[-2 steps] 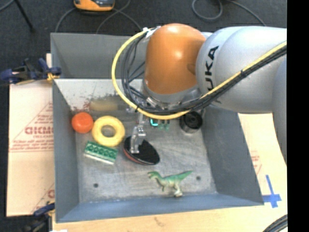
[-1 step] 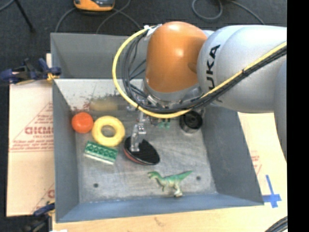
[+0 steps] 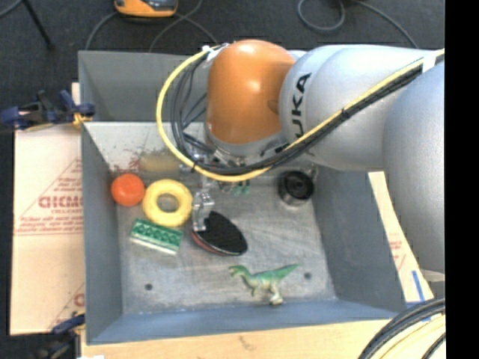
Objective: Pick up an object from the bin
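green toy dinosaur [image 3: 262,277] is lying by the near edge of the bin [image 3: 172,284] floor, well apart from the arm; the gripper [image 3: 200,214] is hanging mid-floor over the left end of a flat black oval thing with a red rim [image 3: 223,235], probably the pick; can't tell if the pincer is spread or pinching; green studded block [image 3: 157,236], yellow ring [image 3: 168,202] and orange ball [image 3: 128,189] are crowding the left side, risking a snag; black cylinder [image 3: 296,187] is standing near the far edge
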You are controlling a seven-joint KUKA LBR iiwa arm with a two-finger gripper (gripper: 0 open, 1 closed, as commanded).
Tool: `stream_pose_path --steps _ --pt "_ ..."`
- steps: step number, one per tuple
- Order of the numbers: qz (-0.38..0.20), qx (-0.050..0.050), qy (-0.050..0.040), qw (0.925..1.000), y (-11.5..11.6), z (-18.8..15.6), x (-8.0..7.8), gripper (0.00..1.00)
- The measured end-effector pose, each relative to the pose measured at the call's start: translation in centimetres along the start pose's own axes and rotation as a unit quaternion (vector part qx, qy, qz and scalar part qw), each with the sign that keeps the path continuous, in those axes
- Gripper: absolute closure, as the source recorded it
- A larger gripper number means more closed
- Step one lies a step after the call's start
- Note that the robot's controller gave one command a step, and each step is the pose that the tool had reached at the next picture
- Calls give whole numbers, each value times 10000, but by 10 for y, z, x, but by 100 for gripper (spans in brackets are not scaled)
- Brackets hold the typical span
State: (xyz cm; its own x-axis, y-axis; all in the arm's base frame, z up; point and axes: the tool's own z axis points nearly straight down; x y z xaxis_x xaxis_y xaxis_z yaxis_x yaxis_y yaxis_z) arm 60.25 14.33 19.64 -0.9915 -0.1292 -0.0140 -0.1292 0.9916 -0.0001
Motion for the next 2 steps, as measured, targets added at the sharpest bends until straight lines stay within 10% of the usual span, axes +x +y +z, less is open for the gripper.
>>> stream_pose_path --steps 1,2 --pt "99 -8 47 9999 2 34 -20 0" --pt "-992 -4 54 9951 -2 44 -23 0"
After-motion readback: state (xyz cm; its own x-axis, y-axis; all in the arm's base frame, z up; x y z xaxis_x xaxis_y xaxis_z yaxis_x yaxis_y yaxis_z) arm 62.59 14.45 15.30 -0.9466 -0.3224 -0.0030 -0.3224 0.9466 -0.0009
